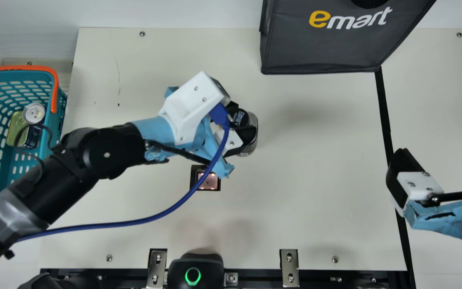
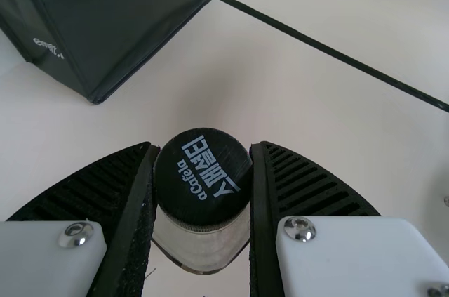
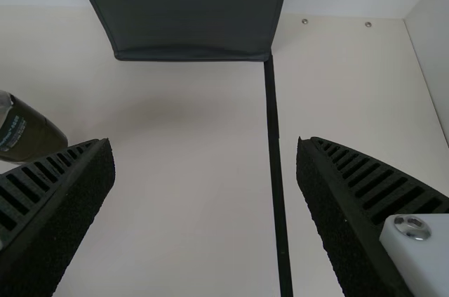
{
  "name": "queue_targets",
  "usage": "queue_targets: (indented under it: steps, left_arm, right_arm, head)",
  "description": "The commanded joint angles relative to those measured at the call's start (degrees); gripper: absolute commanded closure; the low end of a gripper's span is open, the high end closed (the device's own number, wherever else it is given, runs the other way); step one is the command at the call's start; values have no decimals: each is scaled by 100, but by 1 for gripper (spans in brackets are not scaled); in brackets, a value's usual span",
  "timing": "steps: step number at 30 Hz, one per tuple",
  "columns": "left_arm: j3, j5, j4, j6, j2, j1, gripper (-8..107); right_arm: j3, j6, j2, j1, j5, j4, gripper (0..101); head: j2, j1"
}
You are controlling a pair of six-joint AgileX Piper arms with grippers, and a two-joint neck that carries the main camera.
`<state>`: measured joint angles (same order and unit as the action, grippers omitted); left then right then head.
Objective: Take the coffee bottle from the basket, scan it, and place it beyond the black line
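Bottle (image 2: pixel 203 249), likely slick but stiff, best gripped below its cap (image 2: pixel 202 179), sat clamped in left gripper (image 2: pixel 202 151); right gripper (image 3: pixel 203 144) gaped.

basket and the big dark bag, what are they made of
The basket looks like teal plastic, fairly smooth, going by its molded slotted walls. The bag seems to be dark coated fabric, perhaps nonwoven, dull in finish; its stitched-looking edges and flat panels suggest that.

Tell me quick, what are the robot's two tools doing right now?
Left tool: closed, holding the bottle.
Right tool: open, holding nothing.
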<state>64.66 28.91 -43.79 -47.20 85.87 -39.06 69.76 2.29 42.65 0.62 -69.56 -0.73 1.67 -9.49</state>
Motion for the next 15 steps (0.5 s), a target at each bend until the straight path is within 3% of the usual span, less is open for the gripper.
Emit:
queue_targets:
  steps: [1, 15]
  left_arm:
    - [61, 6, -4, -67, 76, -28, 89]
    - [320, -81, -184, -640, 605, -170, 89]
  right_arm:
    - [0, 0, 0, 0, 0, 0, 10]
    - [0, 0, 0, 0, 0, 0, 10]
  head:
    - [-9, 157]
    - [-9, 157]
